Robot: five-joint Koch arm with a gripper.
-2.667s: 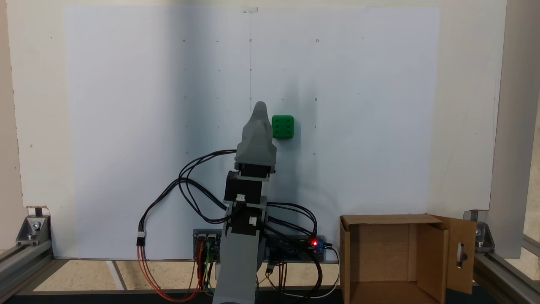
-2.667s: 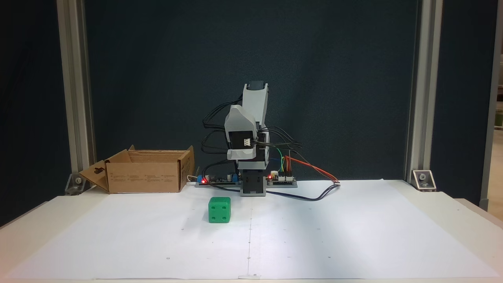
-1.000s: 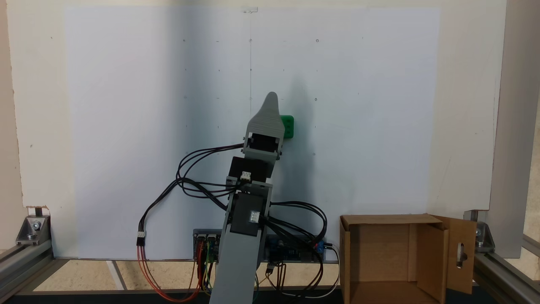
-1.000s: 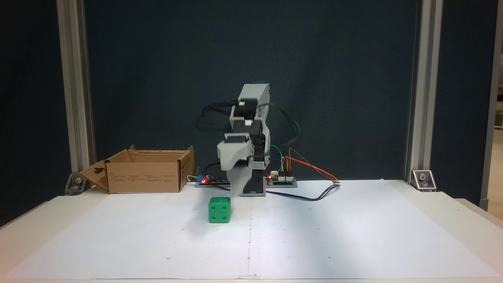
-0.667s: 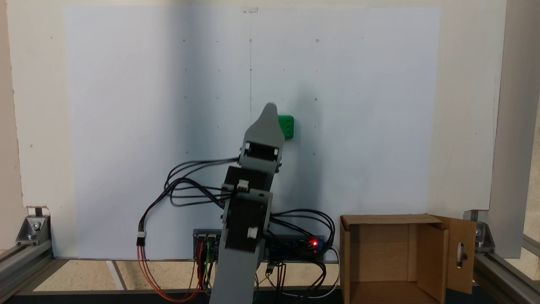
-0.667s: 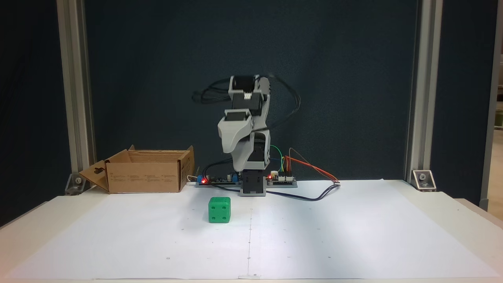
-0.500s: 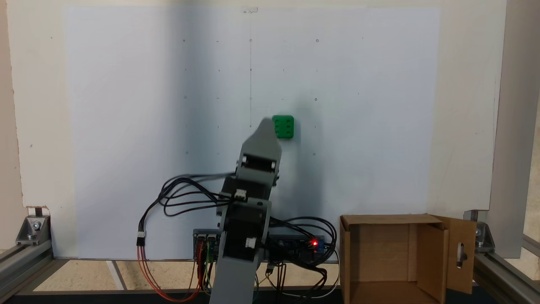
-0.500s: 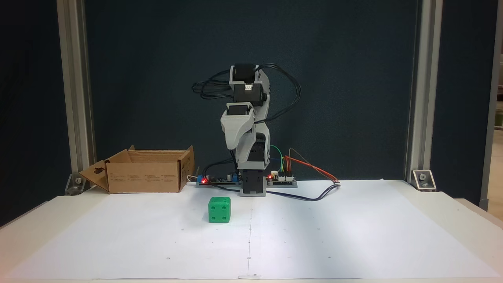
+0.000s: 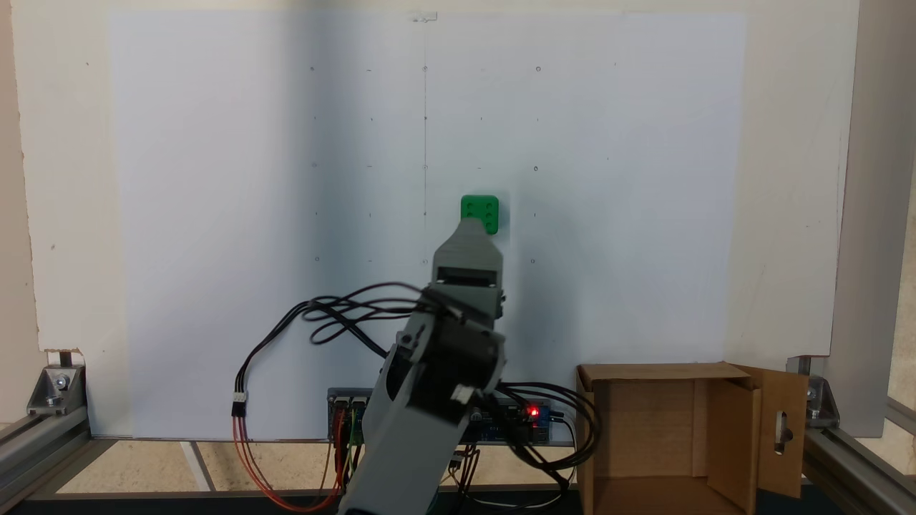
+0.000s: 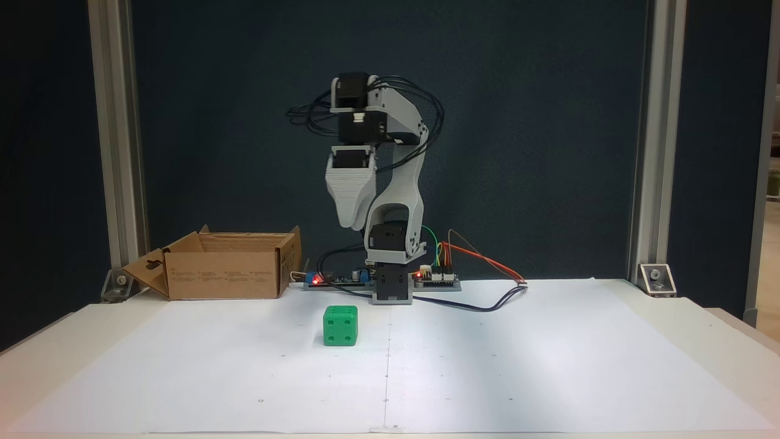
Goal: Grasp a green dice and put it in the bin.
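**Item 1. White paper sheet** [image 10: 518,366]. It covers the table nearest the front camera and is bare apart from faint printed marks.

**Item 2. The green dice** [image 10: 340,325]. It sits flat on the sheet at about 7 o'clock from the arm's base in the front view, four pips toward the camera. In the top-down view [image 9: 485,206] it lies at 12 o'clock from the base. It has not shifted over the last few seconds, so no grasp has been made.

**Item 3. The gripper** [image 10: 350,223].
- Change: a second ago it hung low, close to the dice. It has since lifted well above it and swung slightly across.
- From above, its tip [image 9: 469,224] now covers the cube's 7 o'clock corner.
- Only a single grey wedge shows in both fixed views, so whether the pincer is parted or closed cannot be told.
- Judgement: this is a re-alignment over the target, with the descent and the closing on the cube still to come.

**Item 4. Controller boards** [image 10: 436,277] and loose cables [image 10: 487,303]. They lie at the base, toward 3 o'clock, away from the dice.

**Item 5. The bin** [image 10: 222,274]. It stands at 9 o'clock from the base in the front view and is open-topped, with its slotted flap folded outward on the far side from the arm.
- Obstruction: nothing lies between the gripper and the dice.
- Judgement: the carry must clear the bin's near wall.

**Item 6. Aluminium posts** [image 10: 119,152]. They stand at the rear, in front of a dark backdrop.
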